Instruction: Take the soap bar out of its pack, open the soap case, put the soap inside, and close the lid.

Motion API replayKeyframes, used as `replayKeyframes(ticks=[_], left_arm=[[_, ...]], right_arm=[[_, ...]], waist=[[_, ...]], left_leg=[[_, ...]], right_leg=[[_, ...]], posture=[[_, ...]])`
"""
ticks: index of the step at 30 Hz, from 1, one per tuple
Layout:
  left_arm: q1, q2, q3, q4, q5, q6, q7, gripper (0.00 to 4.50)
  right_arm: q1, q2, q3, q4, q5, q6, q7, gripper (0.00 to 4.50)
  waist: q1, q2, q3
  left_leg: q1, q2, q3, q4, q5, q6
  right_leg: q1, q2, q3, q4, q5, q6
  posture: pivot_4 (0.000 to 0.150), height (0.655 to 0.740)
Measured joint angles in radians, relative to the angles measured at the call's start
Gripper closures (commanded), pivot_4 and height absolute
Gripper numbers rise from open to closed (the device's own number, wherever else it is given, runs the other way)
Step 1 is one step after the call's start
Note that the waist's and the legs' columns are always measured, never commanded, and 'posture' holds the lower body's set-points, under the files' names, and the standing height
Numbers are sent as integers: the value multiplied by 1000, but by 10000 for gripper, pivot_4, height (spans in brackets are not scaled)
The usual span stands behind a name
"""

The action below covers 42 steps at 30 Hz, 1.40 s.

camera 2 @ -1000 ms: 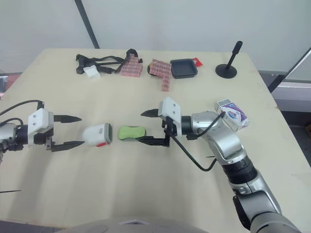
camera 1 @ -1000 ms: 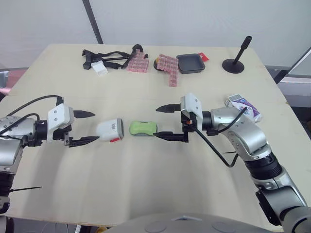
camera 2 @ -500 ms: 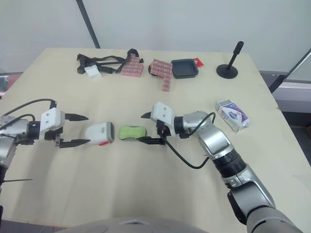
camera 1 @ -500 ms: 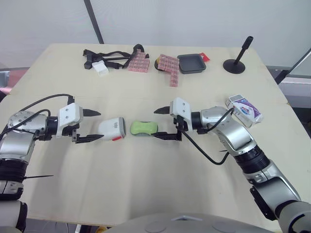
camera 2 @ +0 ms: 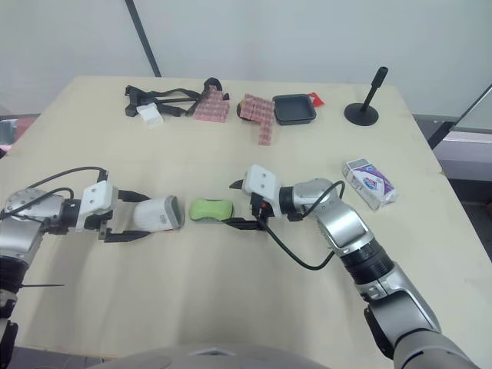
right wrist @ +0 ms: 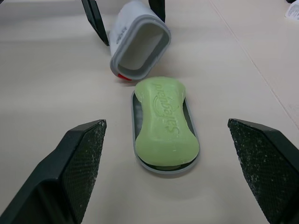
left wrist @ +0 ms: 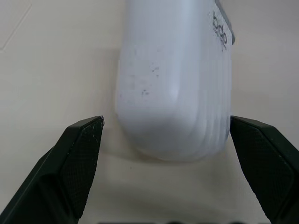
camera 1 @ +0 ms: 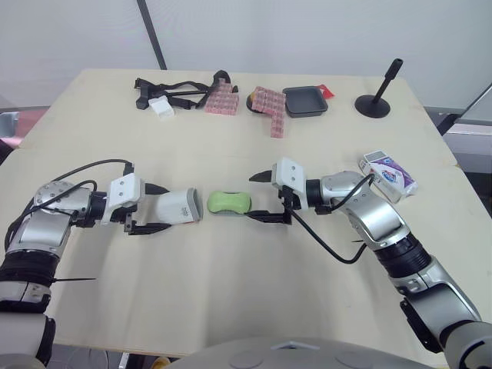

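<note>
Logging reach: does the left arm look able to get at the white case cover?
Likely yes: the left gripper has its open jaws either side of the white cover, one touching it, with nothing between.

Looks like a robot test lab: bare pale tabletop (camera 1: 231,300), plain white backdrop (camera 1: 307,31), black stand (camera 1: 374,105) at 1 o'clock, loose straps (camera 1: 143,81) at 11 o'clock

At the table's (camera 1: 231,292) far edge lie black straps (camera 1: 175,88), a white block (camera 1: 161,108), pink packs (camera 1: 270,109) and a black tray (camera 1: 304,101). A black stand (camera 1: 372,106) rises just to their right.
</note>
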Motion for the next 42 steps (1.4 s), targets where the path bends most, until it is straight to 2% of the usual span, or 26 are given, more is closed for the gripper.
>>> replayKeyframes(ticks=[10,19,38,42], left_arm=[[2,33,20,-88,-24,44,-5,0],[-7,31,14,-85,-9,85,33,0],[-94,-71,-56,24,62,79,89,0],[-105,-75,-62,37,71,79,97,10449]], right_arm=[[-1,21,0,0,-2,0,1,312],[-4,28,1,2,-14,-4,4,312],[0,26,1,-4,-24,3,-16,312],[3,24,1,-5,-24,10,-19,0]], waist=[[-1,0,0],[-6,0,0],[-9,0,0],[-9,0,0]], left_leg=[[-1,0,0,-1,0,0],[-1,0,0,-1,0,0],[-4,0,0,0,0,0],[-5,0,0,0,0,0]], right_leg=[[0,0,0,-1,0,0],[0,0,-1,-1,0,0],[0,0,-1,-1,0,0],[0,0,-1,-1,0,0]], posture=[[1500,7400],[1500,7400],[1500,7400],[1500,7400]])
